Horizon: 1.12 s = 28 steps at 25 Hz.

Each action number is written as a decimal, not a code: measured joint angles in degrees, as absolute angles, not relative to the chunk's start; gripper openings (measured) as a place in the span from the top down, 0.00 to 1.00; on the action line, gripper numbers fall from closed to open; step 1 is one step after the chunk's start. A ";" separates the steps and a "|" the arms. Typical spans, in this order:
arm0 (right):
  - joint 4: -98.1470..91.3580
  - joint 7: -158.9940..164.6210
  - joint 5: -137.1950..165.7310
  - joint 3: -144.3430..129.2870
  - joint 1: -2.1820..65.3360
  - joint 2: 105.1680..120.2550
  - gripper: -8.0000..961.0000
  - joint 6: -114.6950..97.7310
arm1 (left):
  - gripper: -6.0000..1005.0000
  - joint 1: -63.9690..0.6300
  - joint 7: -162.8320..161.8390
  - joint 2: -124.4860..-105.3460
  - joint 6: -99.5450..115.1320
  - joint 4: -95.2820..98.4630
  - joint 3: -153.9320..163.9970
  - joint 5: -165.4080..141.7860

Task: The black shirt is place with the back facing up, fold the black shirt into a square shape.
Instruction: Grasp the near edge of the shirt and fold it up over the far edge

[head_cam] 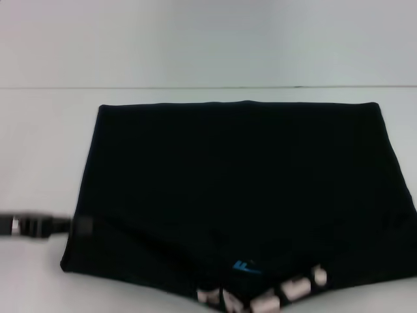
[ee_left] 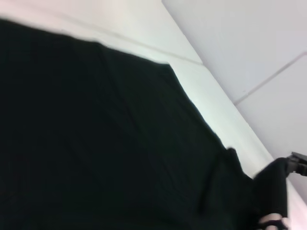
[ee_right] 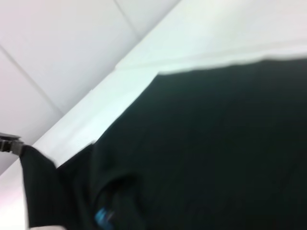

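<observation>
The black shirt (head_cam: 234,189) lies spread on the white table (head_cam: 39,143), folded into a wide block. White lettering (head_cam: 260,297) and a blue tag (head_cam: 244,266) show at its near edge. My left gripper (head_cam: 64,225) comes in low from the left and is shut on the shirt's left edge. The right wrist view shows that gripper (ee_right: 12,144) with the cloth (ee_right: 43,191) drawn up to it. My right gripper (ee_left: 297,163) is outside the head view. In the left wrist view it holds a raised peak of the shirt (ee_left: 271,189) at the near side.
A seam in the table runs behind the shirt, with more white tabletop beyond. Bare tabletop lies left of the shirt and behind it. The shirt's right side reaches the head view's border.
</observation>
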<state>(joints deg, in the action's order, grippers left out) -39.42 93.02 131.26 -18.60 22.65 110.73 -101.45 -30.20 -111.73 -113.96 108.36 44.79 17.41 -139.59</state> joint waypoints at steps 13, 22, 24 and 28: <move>-33.14 100.22 131.37 -14.52 32.37 110.13 0.95 -79.24 | 0.99 -43.35 -116.01 -109.40 81.65 36.22 18.60 -140.08; -24.23 102.15 131.46 -17.97 40.40 110.47 0.95 -59.07 | 0.99 -46.93 -116.14 -110.81 61.99 31.01 25.98 -140.21; -23.66 103.55 131.46 -19.59 42.11 110.48 0.95 -55.62 | 0.99 -47.53 -116.13 -111.05 59.74 30.87 27.08 -140.17; -22.58 105.44 131.46 -22.54 45.00 110.54 0.94 -49.98 | 0.99 -48.70 -116.10 -111.45 55.89 30.35 28.59 -140.16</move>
<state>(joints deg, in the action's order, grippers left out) -22.58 105.44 131.46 -22.54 45.00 110.54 -49.98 -48.70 -116.10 -111.45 55.89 30.35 28.59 -140.16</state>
